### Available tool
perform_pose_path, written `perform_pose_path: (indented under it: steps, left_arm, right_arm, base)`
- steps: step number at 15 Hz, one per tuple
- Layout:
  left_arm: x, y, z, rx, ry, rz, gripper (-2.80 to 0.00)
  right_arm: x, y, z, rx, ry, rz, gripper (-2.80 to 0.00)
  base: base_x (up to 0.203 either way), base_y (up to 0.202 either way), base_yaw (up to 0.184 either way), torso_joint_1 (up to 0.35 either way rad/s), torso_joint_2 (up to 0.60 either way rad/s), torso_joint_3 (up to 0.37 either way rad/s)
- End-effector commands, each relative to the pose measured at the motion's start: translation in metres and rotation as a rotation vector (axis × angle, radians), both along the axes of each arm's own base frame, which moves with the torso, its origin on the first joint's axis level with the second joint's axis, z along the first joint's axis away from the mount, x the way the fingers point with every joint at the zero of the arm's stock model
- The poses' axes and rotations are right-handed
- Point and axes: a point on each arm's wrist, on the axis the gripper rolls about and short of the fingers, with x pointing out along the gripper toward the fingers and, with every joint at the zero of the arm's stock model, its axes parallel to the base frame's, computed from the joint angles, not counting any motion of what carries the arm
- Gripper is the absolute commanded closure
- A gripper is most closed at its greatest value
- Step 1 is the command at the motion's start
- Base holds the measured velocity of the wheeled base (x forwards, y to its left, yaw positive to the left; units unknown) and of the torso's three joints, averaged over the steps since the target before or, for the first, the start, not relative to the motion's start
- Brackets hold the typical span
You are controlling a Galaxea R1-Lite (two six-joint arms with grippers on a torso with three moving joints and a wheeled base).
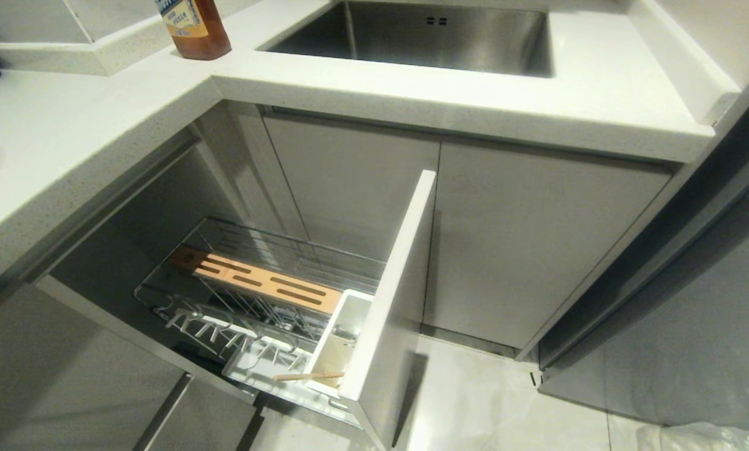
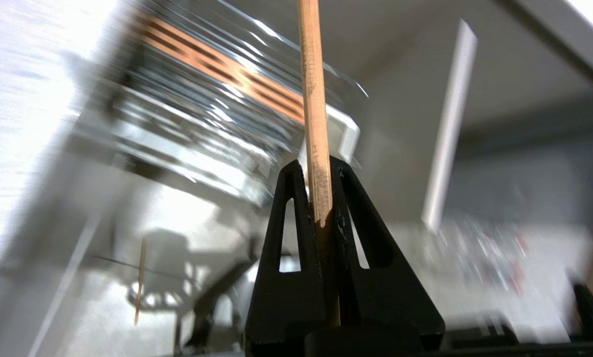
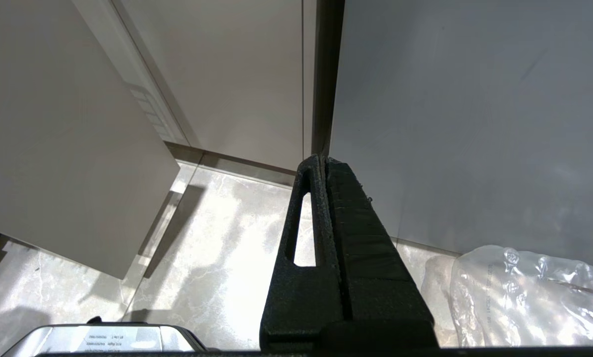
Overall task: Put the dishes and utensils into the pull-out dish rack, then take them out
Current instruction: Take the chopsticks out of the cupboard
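One chopstick [image 2: 314, 109] clamped in left gripper [image 2: 319, 168], near pull-out dish rack [image 1: 274, 294]. One chopstick [image 1: 309, 376] lying across rack's front end by white utensil caddy [image 1: 340, 341]. Right gripper [image 3: 326, 166] clenched empty above floor [image 3: 217, 238].

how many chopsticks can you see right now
2. One pale wooden chopstick is clamped in the left pincer. The other pale wooden chopstick lies across the near end of the chrome wire pull-out dish rack, by the white utensil caddy.
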Motion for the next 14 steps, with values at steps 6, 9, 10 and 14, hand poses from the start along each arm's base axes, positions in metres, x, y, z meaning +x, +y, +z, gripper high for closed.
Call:
perform_pose_path:
  steps: [6,9,10,14]
  left_arm:
    - [0.033,0.001,0.008,0.025,-0.036,0.468,0.00]
    - [0.066,0.016,0.008,0.034,0.019,0.669,0.00]
    - [0.075,0.023,0.008,0.035,0.026,0.725,0.00]
    - [0.102,0.047,0.010,0.034,0.039,0.857,0.00]
  right_arm:
    - [0.000,0.000,0.000,0.000,0.000,0.000,0.00]
    - [0.000,0.000,0.000,0.000,0.000,0.000,0.00]
    - [0.000,0.000,0.000,0.000,0.000,0.000,0.00]
    - [0.000,0.000,0.000,0.000,0.000,0.000,0.00]
  base:
    - [0.000,0.000,0.000,0.000,0.00,0.000]
    - [0.000,0.000,0.000,0.000,0.00,0.000]
    - [0.000,0.000,0.000,0.000,0.00,0.000]
    - [0.000,0.000,0.000,0.000,0.00,0.000]
